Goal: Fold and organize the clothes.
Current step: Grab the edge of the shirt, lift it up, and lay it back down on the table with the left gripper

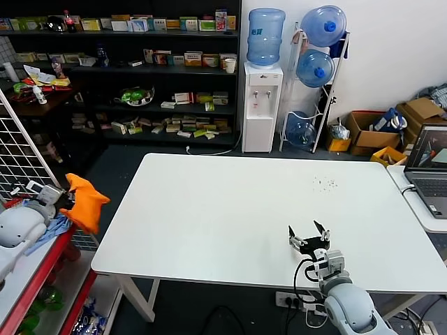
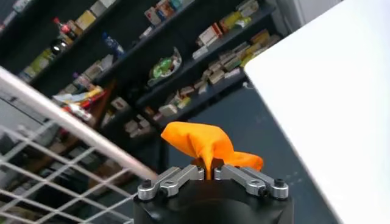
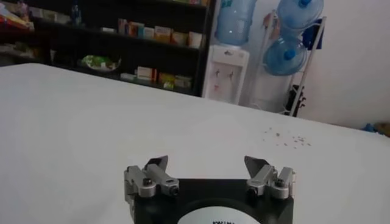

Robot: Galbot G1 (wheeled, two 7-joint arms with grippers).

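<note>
So the left gripper [image 2: 209,175] was clamped shut on a small pinch of the bright orange soft-fabric T-shirt [image 1: 85,201], holding it up off to the left of the big white rectangular table [image 1: 230,223], out past its left edge and over the red-edged side shelf [image 1: 31,279]. The shirt was bunched into a lump, hanging from the jaws and not on the table at all. A light blue cloth [image 1: 50,230] sat just under it, seemingly touching.

My worry: the grip looked tiny, so a fast swing could let the fabric slip out and drop to the floor between shelf and table. It could also drag the blue cloth along, or snag the white wire grid panel [image 1: 21,150] nearby.

The right gripper [image 1: 311,241] was spread wide open and empty, waiting over the table's near right part.
</note>
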